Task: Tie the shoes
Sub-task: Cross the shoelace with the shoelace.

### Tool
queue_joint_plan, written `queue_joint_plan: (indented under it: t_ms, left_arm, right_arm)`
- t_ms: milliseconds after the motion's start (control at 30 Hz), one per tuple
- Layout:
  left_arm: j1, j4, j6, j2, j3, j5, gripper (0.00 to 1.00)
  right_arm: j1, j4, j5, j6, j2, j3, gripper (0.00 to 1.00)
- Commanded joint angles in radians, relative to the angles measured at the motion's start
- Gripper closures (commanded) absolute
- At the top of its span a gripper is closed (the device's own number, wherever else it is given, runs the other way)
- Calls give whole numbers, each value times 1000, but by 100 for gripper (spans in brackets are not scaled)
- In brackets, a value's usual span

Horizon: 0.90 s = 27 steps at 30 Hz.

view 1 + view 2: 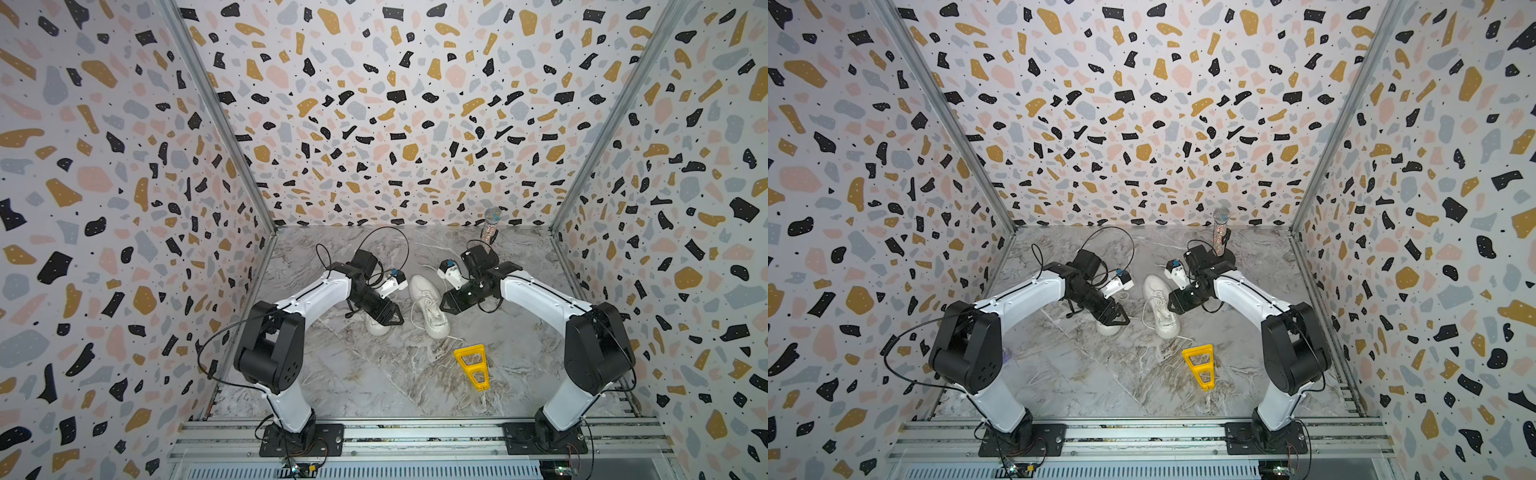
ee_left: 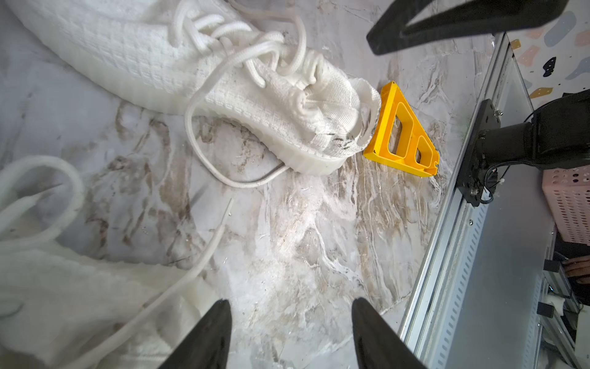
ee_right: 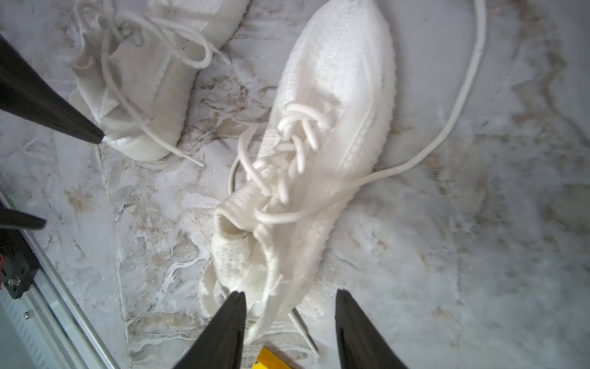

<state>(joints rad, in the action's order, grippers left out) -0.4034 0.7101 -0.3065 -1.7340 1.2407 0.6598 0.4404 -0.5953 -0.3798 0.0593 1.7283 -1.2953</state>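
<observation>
Right wrist view looks down on one white sneaker (image 3: 332,80) lying on the marble table (image 3: 479,255). Its laces (image 3: 297,140) are untied, and one end runs far off to the side. The right gripper (image 3: 290,292) hangs over the heel with its fingers apart, holding nothing. The second sneaker (image 1: 376,327) lies just beside it, mostly under the left gripper (image 1: 395,320), which in the left wrist view is also spread and empty.

I think the risk is that a closing jaw catches the knit collar together with a lace, or takes only one strand of a crossed pair. The pull would then drag the light shoe across the table instead of forming a loop. A dragged shoe may also push the yellow plastic triangle (image 1: 471,365) near its heel.

White laces on white knit are hard to separate. The second sneaker's lace ends are partly cut off, and the right wrist picture is slightly blurred.
</observation>
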Motion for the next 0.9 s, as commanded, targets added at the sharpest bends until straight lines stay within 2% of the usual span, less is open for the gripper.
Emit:
queue_joint_plan:
  t_ms: [0, 233, 400, 600, 767, 867]
  left_arm:
    - [0, -53, 23, 32, 14, -26, 35]
    - [2, -39, -39, 148, -21, -111, 18]
    - [28, -31, -58, 204, -38, -145, 13]
    - [44, -23, -72, 242, -51, -173, 12]
    - [43, -23, -77, 252, -52, -161, 13]
    - [43, -8, -93, 241, -46, -119, 11]
  right_arm:
    - [-5, 5, 54, 121, 70, -87, 48]
    - [-13, 29, 240, 183, 277, -279, 47]
    - [-25, -8, 266, 187, 428, -442, 47]
    - [-25, -60, 279, 189, 547, -589, 49]
    - [-25, -106, 283, 174, 624, -682, 59]
    - [-26, -129, 296, 175, 656, -726, 76]
